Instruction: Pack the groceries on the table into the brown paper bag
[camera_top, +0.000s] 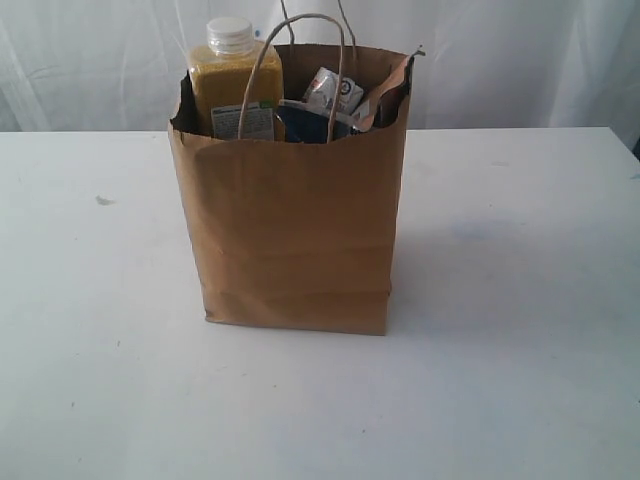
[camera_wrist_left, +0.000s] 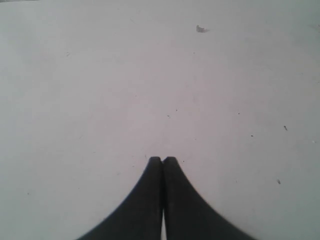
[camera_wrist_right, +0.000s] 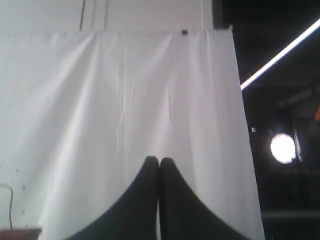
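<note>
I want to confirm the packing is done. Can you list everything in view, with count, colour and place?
brown paper bag: one, kraft brown, upright mid-table
handles: two loops, pale brown, rising from the bag's rim
yellow-grain bottle: one, yellow with white cap, inside the bag on the exterior view's left, top above the rim
small carton: one, white and blue, inside the bag, peeking over the rim
brown-red pouch: one, inside against the bag's right wall
small scrap: one, greyish, on the table left of the bag
table: one, white
curtain: white, behind the table
left gripper: black, shut, empty, over the table
right gripper: black, shut, empty, facing the curtain
</note>
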